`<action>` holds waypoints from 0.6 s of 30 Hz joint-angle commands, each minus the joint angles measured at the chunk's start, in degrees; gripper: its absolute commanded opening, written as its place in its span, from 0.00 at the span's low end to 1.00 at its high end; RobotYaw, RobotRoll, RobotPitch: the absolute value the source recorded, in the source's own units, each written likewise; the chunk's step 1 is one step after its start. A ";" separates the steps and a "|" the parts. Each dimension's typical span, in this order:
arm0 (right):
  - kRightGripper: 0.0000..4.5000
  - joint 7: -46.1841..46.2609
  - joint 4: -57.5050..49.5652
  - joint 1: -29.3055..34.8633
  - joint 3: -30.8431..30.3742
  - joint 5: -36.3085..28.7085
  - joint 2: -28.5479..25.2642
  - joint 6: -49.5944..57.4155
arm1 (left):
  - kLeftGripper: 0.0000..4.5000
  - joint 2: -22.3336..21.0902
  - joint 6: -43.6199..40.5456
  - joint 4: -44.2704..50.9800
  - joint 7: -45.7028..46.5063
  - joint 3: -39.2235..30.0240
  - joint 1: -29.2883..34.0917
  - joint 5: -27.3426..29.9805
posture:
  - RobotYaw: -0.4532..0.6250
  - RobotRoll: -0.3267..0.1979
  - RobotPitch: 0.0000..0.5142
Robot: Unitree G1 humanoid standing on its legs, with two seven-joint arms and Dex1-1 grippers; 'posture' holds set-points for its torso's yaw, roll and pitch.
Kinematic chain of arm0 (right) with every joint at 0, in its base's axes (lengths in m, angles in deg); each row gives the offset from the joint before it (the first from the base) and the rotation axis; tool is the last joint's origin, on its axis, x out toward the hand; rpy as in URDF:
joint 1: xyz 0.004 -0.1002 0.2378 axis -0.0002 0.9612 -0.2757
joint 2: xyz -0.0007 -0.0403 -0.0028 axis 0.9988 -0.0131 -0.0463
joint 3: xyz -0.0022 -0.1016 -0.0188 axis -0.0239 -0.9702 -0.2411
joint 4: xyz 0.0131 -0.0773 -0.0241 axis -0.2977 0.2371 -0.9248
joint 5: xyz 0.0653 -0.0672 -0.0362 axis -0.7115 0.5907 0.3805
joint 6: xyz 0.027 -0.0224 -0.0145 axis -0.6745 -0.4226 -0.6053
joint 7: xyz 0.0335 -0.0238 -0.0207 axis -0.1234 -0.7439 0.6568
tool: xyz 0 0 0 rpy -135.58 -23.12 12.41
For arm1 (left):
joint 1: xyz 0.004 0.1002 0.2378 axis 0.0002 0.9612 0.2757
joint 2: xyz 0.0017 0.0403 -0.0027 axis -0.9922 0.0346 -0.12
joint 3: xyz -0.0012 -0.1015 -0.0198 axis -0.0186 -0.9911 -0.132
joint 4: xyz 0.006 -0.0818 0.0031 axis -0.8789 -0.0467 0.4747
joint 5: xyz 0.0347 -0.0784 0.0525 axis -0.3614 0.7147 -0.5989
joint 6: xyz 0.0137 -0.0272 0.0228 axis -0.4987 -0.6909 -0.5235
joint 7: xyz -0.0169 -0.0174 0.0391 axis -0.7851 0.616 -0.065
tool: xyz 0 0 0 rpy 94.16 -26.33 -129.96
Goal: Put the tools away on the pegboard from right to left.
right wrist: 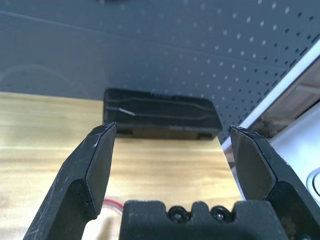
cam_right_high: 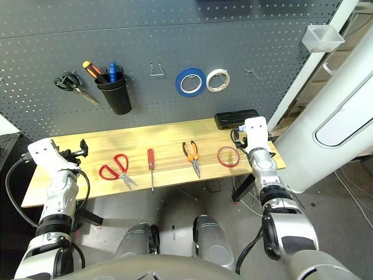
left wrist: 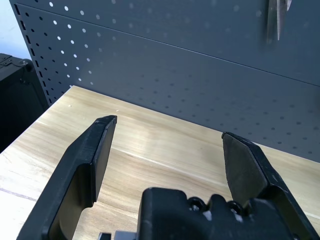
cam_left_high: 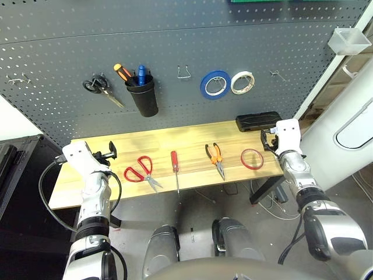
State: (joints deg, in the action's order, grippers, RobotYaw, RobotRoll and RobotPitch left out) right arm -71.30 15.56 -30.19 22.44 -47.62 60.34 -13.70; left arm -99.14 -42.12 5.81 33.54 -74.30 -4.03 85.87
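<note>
The left end effector (cam_left_high: 111, 150) hangs over the left end of the wooden desk (cam_left_high: 192, 137), its two black fingers spread wide with nothing between them; its wrist view shows bare wood and the foot of the pegboard (cam_left_high: 175, 41) ahead. Just to its right lie the red-handled scissors (cam_left_high: 141, 171), handles toward the end effector and blades pointing to the desk's front edge. Next comes the red-handled screwdriver (cam_left_high: 175, 168), lying roughly front to back with its handle toward the pegboard and its thin shaft reaching the front edge. Further right are the orange-and-black-handled pliers (cam_left_high: 215, 158), handles toward the board, nose toward the front. Then the thin red tape ring (cam_left_high: 252, 158) lies flat, just left of and slightly in front of the right end effector (cam_left_high: 267, 139). That end effector is open too, fingers parted and empty, hovering near the desk's right end; in its wrist view a sliver of the ring shows low beside its left finger, and a black case (right wrist: 160, 120) sits ahead against the board.

On the pegboard, left to right, hang black-handled scissors (cam_left_high: 99, 87), a black cup (cam_left_high: 143, 93) holding tools, a bare wire hook (cam_left_high: 185, 72), a blue tape roll (cam_left_high: 214, 85) and a white tape roll (cam_left_high: 242, 82).
</note>
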 commanded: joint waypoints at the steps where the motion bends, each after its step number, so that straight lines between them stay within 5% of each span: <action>1: 1.00 -0.28 -1.78 1.78 0.37 -0.55 -0.52 0.39 | 0.99 -0.10 -0.51 -0.86 -0.95 1.29 -1.35 -0.74 | 0.40 0.62 0.10; 10: 1.00 -3.82 -10.05 5.62 0.49 -3.18 -0.21 4.65 | 0.99 -1.01 -1.22 1.23 -7.52 3.47 -1.48 0.03 | 0.38 0.62 0.13; 18: 1.00 -5.50 -17.01 5.35 -1.94 -1.93 0.19 18.56 | 0.99 -4.41 -5.78 7.41 -18.20 5.00 0.55 2.38 | 0.39 0.62 0.16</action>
State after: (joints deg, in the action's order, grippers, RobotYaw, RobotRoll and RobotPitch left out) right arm -76.52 0.01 -24.38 20.55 -49.32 60.54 2.56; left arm -103.09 -46.34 12.07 17.40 -70.09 -4.44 87.61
